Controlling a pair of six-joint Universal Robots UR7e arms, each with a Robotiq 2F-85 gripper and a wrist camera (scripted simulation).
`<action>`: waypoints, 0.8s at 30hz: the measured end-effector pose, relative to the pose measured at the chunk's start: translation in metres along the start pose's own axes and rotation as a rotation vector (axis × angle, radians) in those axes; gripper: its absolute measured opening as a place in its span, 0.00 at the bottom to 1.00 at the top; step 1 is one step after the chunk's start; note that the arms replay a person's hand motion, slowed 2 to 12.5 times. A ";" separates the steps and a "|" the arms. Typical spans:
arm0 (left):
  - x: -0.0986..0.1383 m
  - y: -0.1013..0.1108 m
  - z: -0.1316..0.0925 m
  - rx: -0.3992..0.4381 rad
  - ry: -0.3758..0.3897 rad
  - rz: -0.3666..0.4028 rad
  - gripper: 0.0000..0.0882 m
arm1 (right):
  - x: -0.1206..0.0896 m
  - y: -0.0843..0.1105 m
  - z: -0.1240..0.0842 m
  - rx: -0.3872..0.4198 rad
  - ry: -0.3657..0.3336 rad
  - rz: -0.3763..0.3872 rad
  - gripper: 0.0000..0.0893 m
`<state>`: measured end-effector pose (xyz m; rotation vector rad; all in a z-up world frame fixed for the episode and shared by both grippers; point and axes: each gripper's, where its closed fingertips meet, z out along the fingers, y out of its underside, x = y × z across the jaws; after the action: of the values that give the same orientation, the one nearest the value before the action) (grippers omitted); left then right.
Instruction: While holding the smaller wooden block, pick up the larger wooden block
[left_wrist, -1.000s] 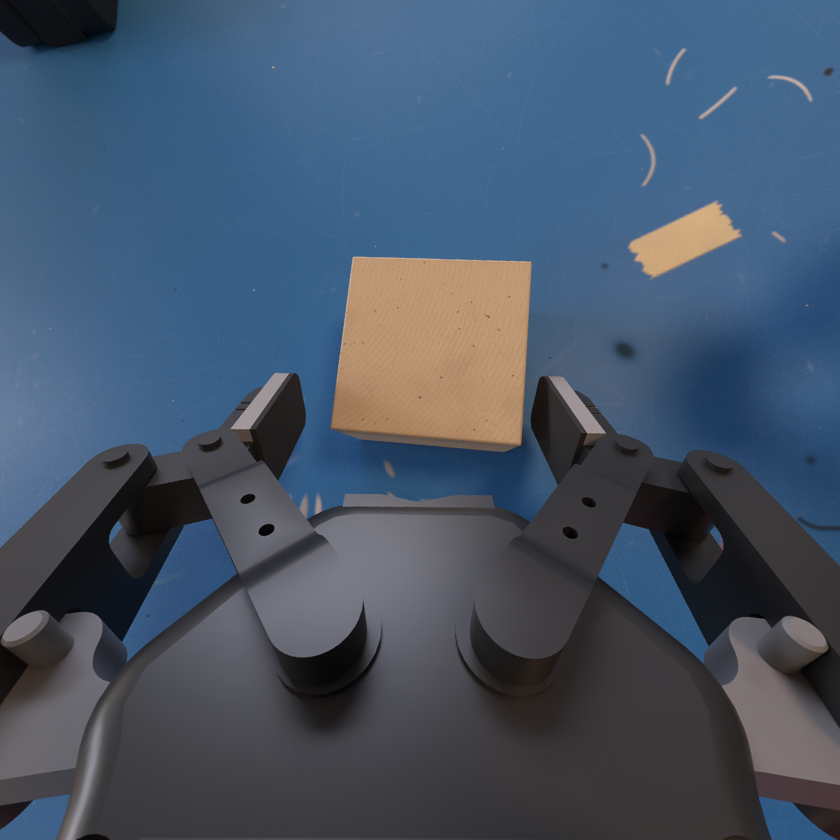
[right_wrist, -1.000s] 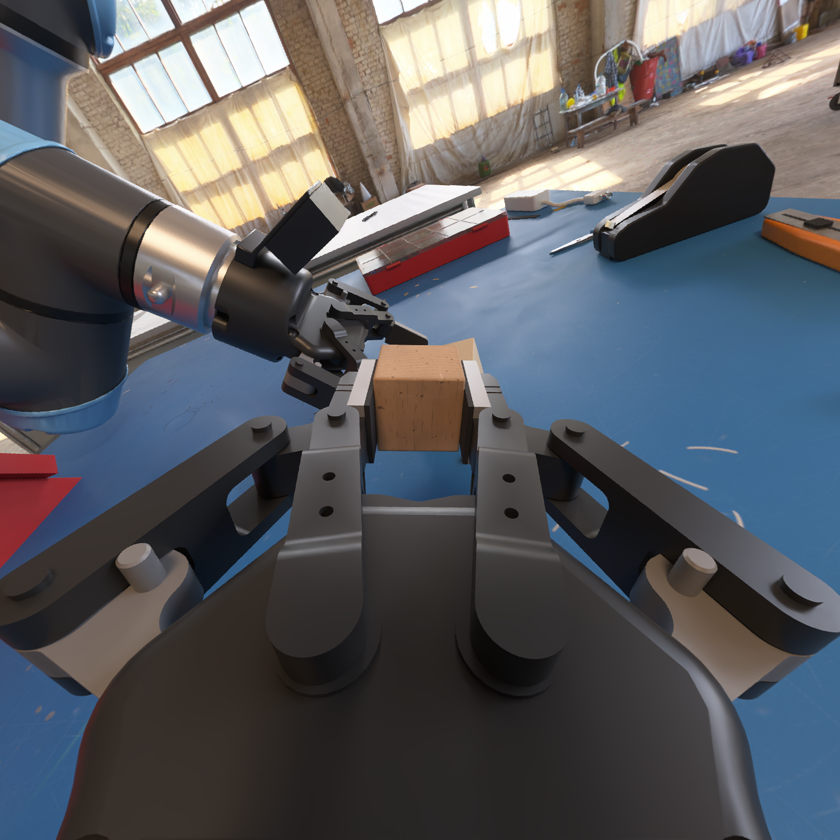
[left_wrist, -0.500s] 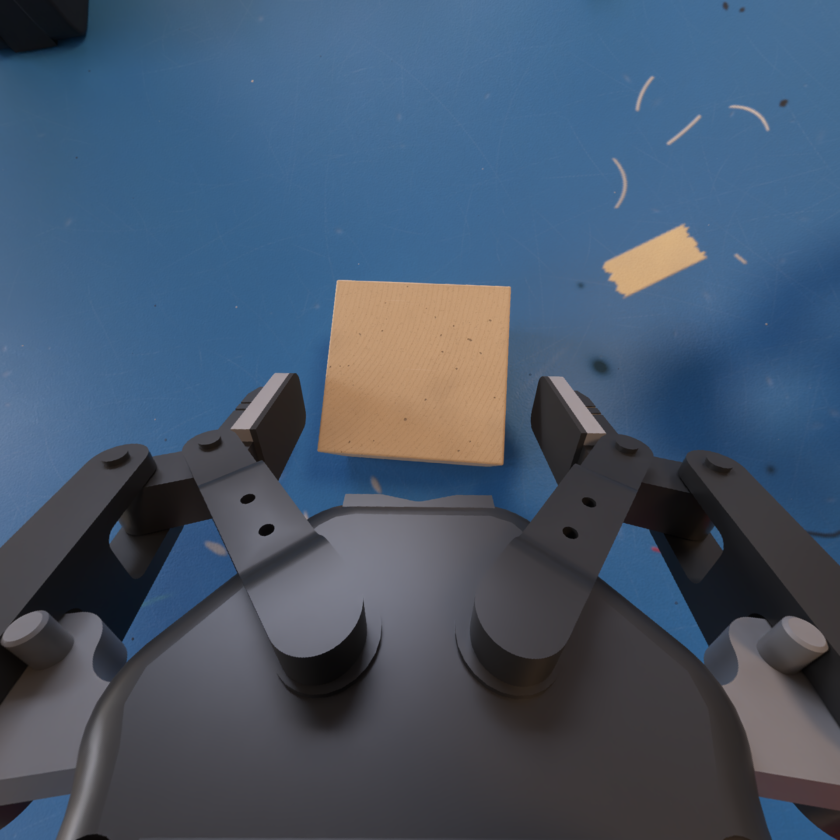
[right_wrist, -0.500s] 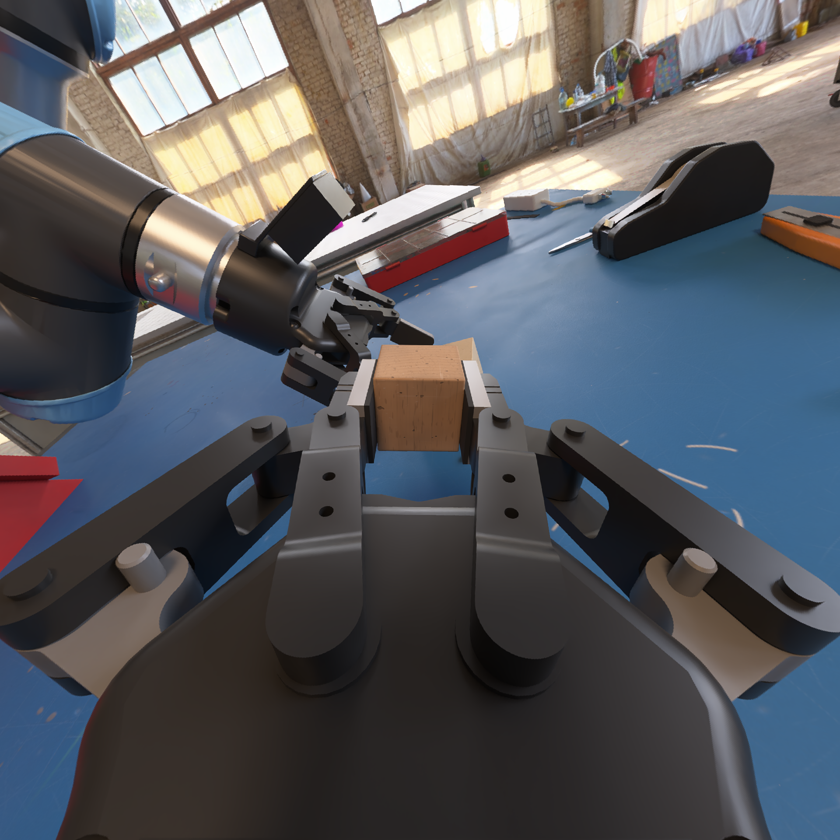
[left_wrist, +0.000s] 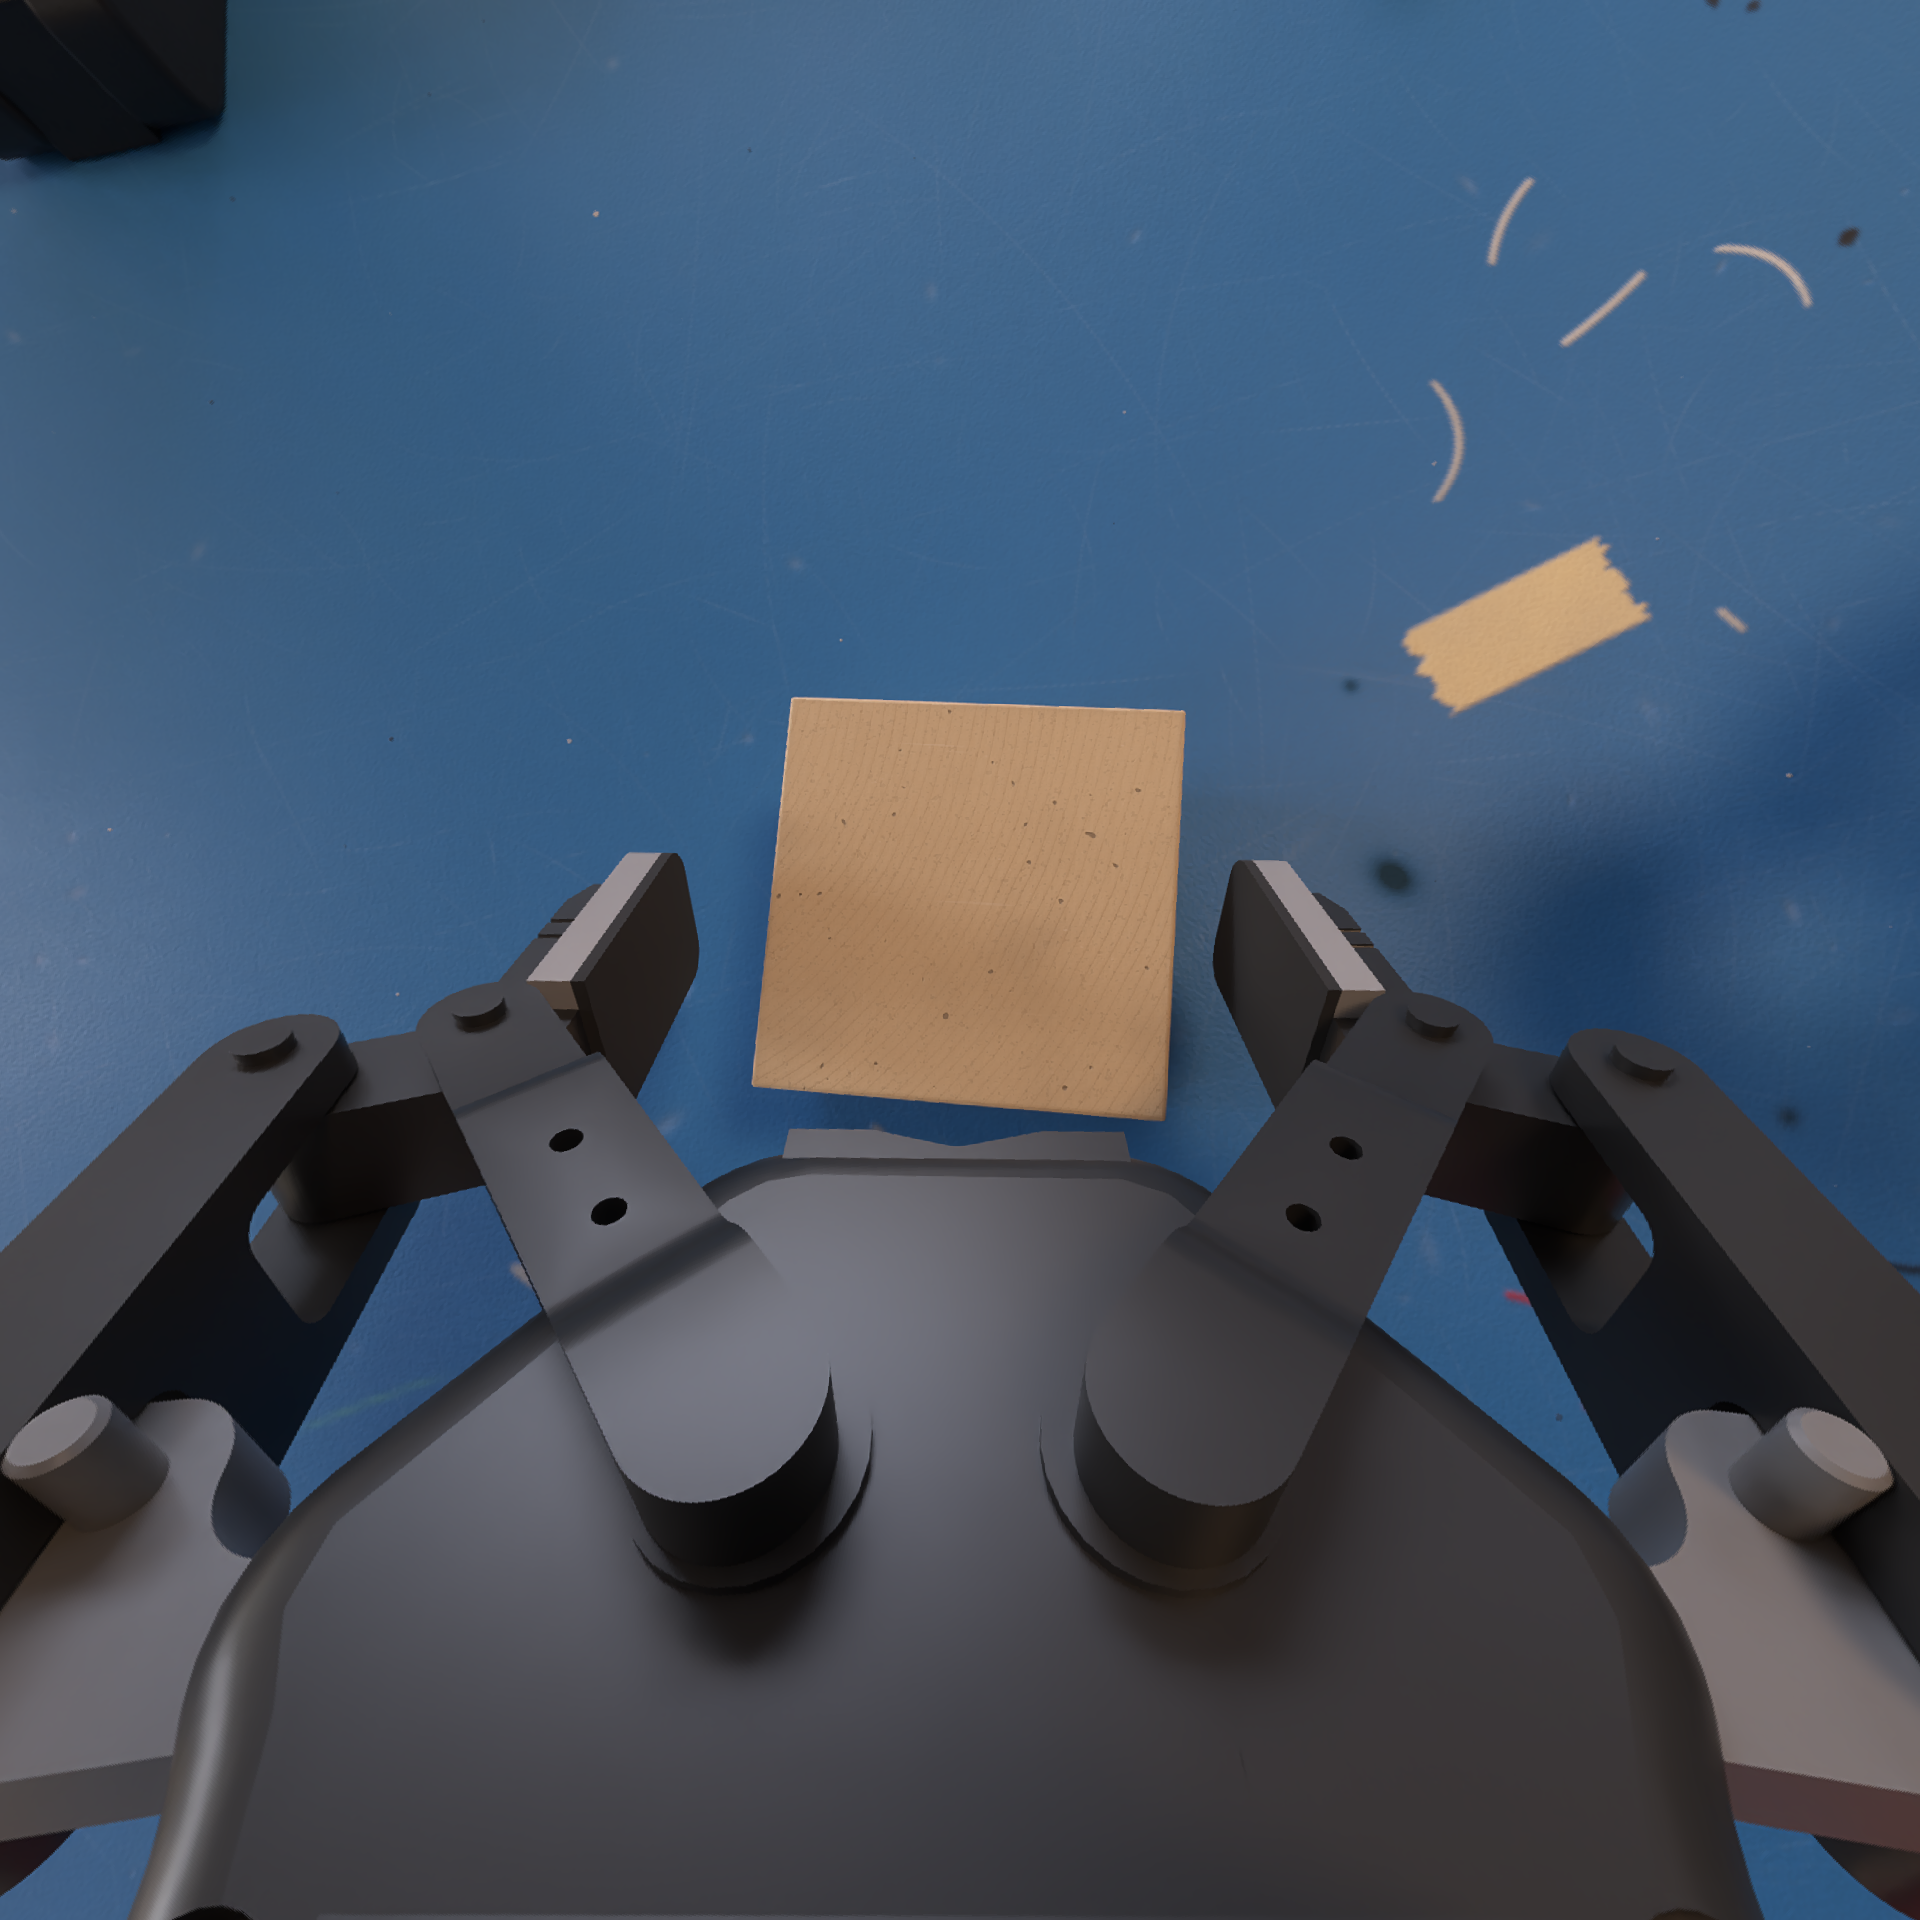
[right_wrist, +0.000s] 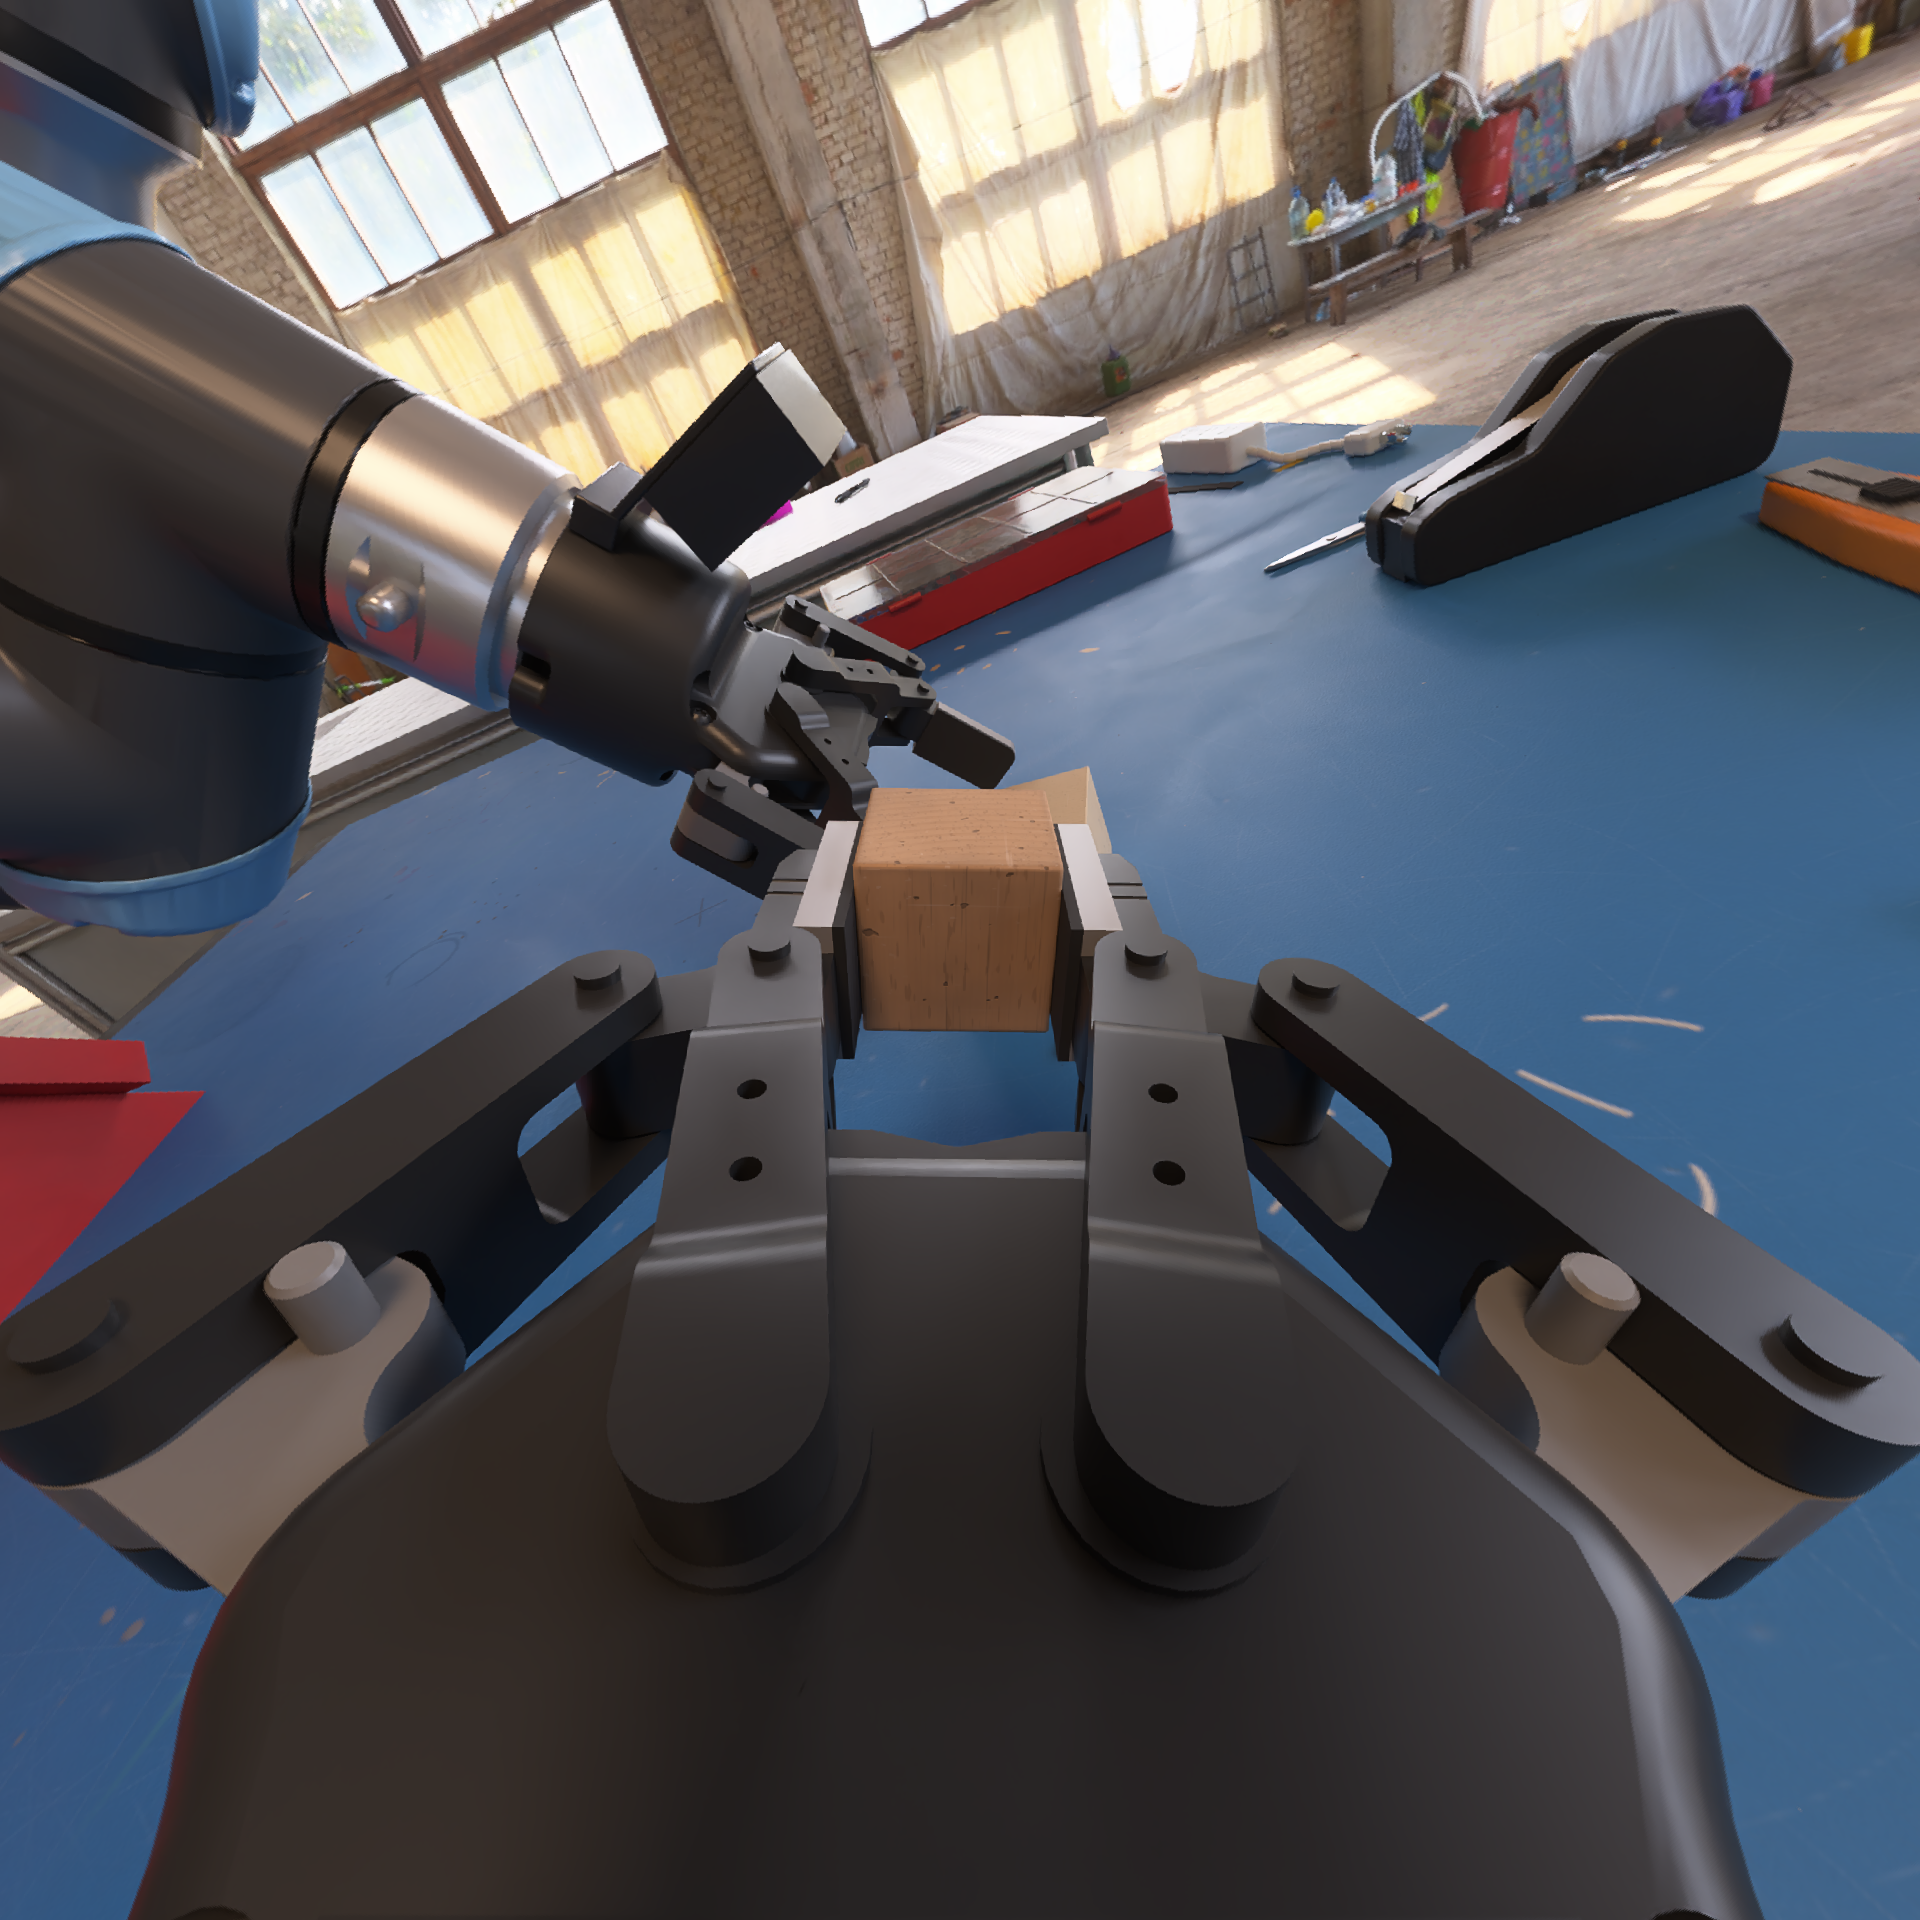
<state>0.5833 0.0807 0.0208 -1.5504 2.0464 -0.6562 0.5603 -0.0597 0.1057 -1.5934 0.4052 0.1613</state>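
The larger wooden block (left_wrist: 971, 909) lies flat on the blue table, seen from above in the left wrist view. My left gripper (left_wrist: 956, 914) is open, with one finger on each side of the block and a gap on both sides. In the right wrist view, my right gripper (right_wrist: 956, 883) is shut on the smaller wooden block (right_wrist: 956, 920) and holds it above the table. Behind it, the left arm's gripper (right_wrist: 831, 727) hangs over the larger block (right_wrist: 1070, 800), of which only a corner shows.
A strip of tan tape (left_wrist: 1522, 629) and thin pale shavings (left_wrist: 1449, 442) lie to the right of the larger block. Far off stand a black tape dispenser (right_wrist: 1579, 447), scissors (right_wrist: 1314, 545), a red tray (right_wrist: 997, 545), an orange tool (right_wrist: 1844, 509) and a red object (right_wrist: 62, 1132) at left.
My left gripper has moved forward over the larger block, so the block now sits lower between the open fingers. The right gripper has kept still with the smaller block.
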 end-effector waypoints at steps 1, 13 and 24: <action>0.000 0.000 0.000 -0.003 -0.001 0.001 0.97 | 0.000 0.000 0.000 -0.001 0.000 0.000 0.33; 0.003 0.006 0.007 -0.083 0.034 -0.007 0.97 | 0.000 0.000 0.000 0.000 0.000 -0.002 0.33; 0.005 0.008 0.008 -0.114 0.053 -0.027 0.97 | 0.000 0.000 -0.001 0.003 -0.003 0.005 0.33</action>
<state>0.5810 0.0767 0.0093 -1.6427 2.1386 -0.6063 0.5600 -0.0607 0.1064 -1.5890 0.4067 0.1670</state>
